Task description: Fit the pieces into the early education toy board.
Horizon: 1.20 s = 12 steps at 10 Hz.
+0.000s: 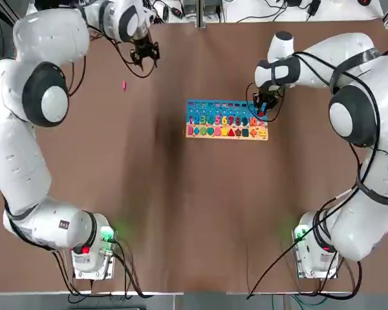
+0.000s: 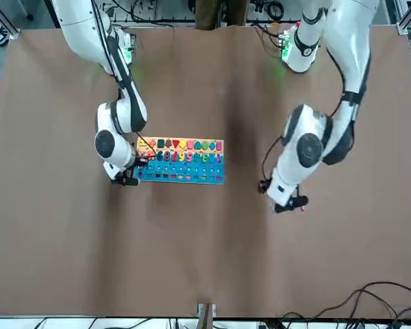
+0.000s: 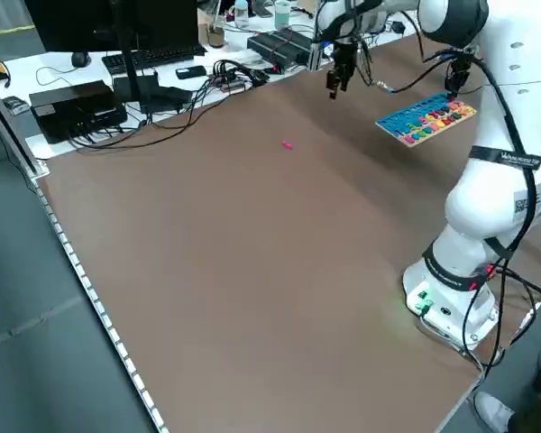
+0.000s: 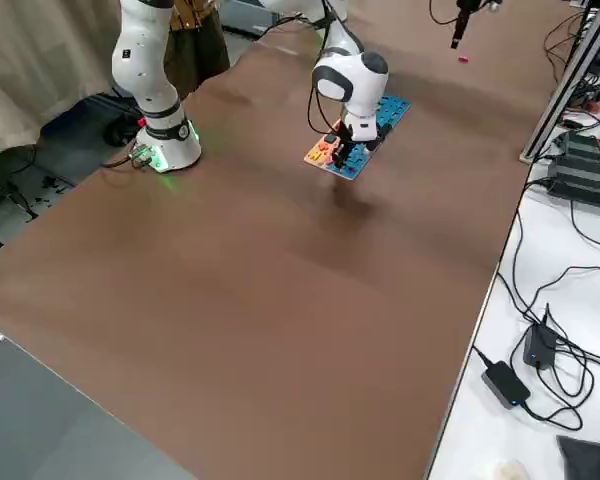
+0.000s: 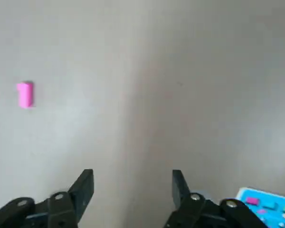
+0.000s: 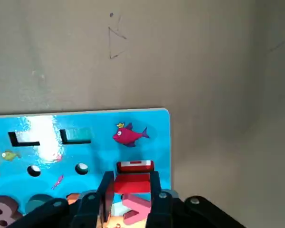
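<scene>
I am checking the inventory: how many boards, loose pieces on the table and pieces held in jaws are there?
Board: 1
Loose pink piece on the table: 1
Red piece in the right gripper: 1
Total: 3

Lighting is even, bright and overhead. The table (image 1: 181, 213) shows soft, diffuse shadows beneath both arms. A white glare patch sits on the blue part of the early education toy board (image 6: 42, 137) in the right wrist view. The left wrist view is pale and slightly soft.
</scene>
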Each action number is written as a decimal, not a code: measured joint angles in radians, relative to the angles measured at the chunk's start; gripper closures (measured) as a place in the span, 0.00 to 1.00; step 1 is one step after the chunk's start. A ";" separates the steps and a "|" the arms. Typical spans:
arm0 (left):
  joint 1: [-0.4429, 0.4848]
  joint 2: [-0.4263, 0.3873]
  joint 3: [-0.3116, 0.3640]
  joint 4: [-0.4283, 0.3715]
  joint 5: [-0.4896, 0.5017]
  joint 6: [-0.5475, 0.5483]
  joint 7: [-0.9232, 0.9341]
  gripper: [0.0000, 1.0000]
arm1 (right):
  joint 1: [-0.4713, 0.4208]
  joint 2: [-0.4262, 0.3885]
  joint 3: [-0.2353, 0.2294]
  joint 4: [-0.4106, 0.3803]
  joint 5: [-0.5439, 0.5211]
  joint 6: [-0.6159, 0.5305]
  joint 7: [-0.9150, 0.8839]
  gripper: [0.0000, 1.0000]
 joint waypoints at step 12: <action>0.187 0.154 0.003 -0.058 0.106 0.166 0.095 0.29 | -0.004 0.001 -0.006 -0.006 0.000 0.040 -0.025 0.65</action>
